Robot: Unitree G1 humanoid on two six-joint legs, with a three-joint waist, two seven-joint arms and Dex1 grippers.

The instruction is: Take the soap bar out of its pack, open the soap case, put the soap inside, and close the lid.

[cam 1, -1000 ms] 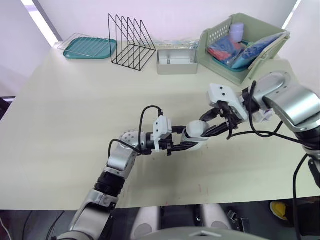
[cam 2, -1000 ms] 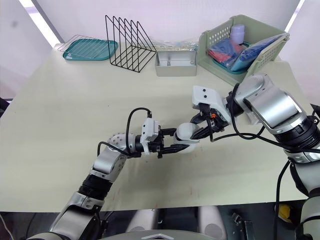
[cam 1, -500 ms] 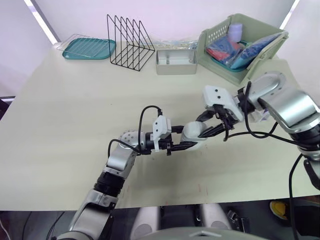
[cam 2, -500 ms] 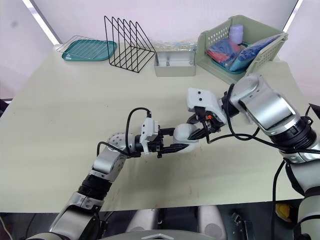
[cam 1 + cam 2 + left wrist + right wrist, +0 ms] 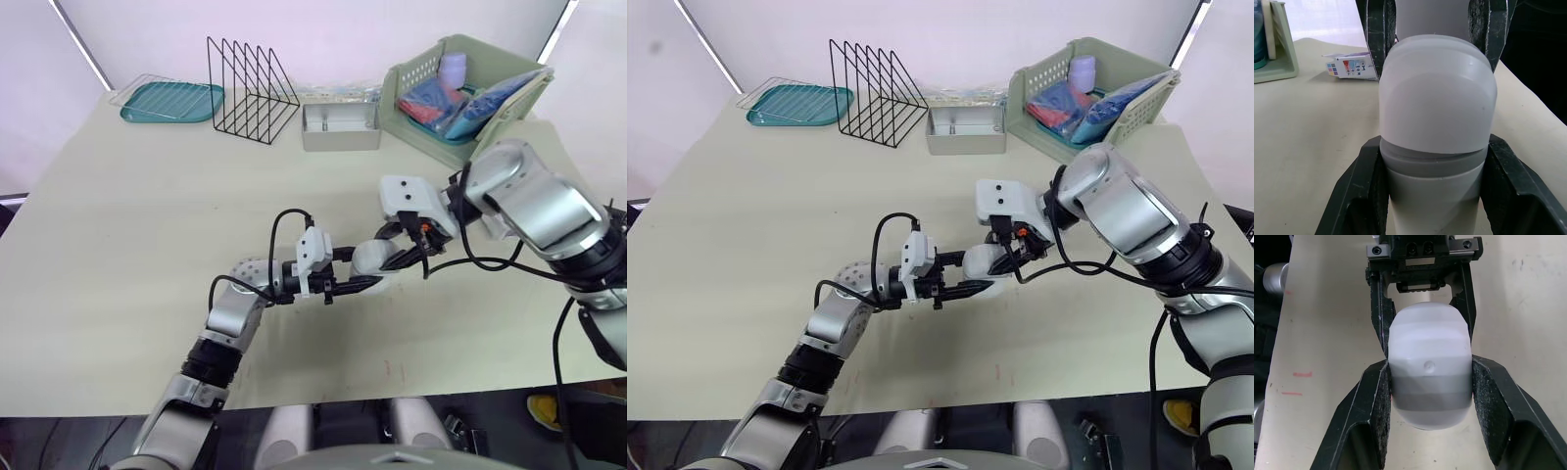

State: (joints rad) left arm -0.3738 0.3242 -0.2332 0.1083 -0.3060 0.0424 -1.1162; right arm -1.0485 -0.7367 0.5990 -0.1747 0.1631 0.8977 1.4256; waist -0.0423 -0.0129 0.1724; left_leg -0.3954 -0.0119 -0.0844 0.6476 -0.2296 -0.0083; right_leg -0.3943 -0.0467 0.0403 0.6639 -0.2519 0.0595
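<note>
A white oval soap case (image 5: 370, 257) with a grey band round its middle hangs just above the middle of the table, its lid closed. My left gripper (image 5: 361, 268) is shut on one end of it and my right gripper (image 5: 386, 255) is shut on the other, the two facing each other. In the right wrist view the case (image 5: 1430, 367) sits squeezed between my right fingers (image 5: 1374, 411), with the left gripper's fingers beyond it. A soap pack (image 5: 1352, 66), a small printed box, lies flat on the table to the right of the case.
Along the far edge stand a teal tray (image 5: 171, 100), a black wire rack (image 5: 250, 88), a grey metal box (image 5: 340, 127) and a green basket (image 5: 460, 93) holding coloured packs. The cream table (image 5: 147, 215) is bare to the left of the arms.
My right wrist has swung leftward, closer to the left gripper. Both grippers keep their hold on the case. The camera has shifted slightly.
</note>
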